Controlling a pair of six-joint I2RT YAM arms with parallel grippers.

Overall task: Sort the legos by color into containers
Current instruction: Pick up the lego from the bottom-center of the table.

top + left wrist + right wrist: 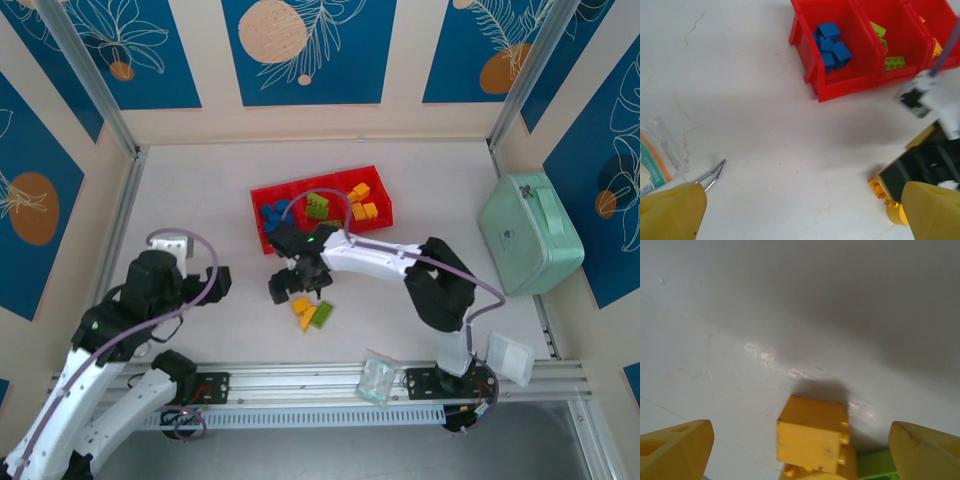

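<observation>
Red plastic, the tray (258, 218) lies toward 12 o'clock on the table (200, 200), with blue, green and orange legos (362, 200) separated in its three compartments. At its 6 o'clock the right gripper (801, 447) stands wide open, gripping nothing, and at 9 o'clock from it the left gripper (214, 282) gapes empty. Between the right fingers (677, 447) sits a loose orange brick (812, 432), untouched, with a green brick (875, 465) just beside it.
</observation>
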